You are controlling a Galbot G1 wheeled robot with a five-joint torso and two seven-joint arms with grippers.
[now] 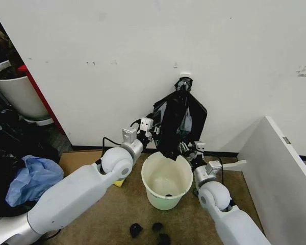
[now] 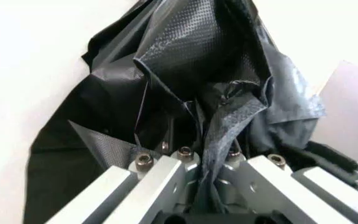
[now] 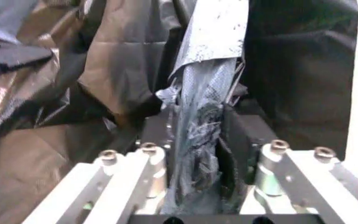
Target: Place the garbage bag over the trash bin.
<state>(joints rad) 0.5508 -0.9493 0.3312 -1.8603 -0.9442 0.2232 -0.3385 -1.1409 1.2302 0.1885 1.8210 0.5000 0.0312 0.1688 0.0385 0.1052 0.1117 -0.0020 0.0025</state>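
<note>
We hold the garbage bag (image 1: 179,122) against the wall just above the trash bin (image 1: 167,179), left gripper (image 1: 149,133) clamped on a fold and right gripper still closing on one (likely to spread its mouth over the rim).

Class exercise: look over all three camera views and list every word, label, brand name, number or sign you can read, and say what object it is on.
There is no readable text.
garbage bag: plain glossy black, no print; the left gripper is clamped on its film and the right gripper is still closing on it.
trash bin: plain off-white, no label.
wall: scuff marks, no lettering.
pale blue bag: no print visible.
</note>
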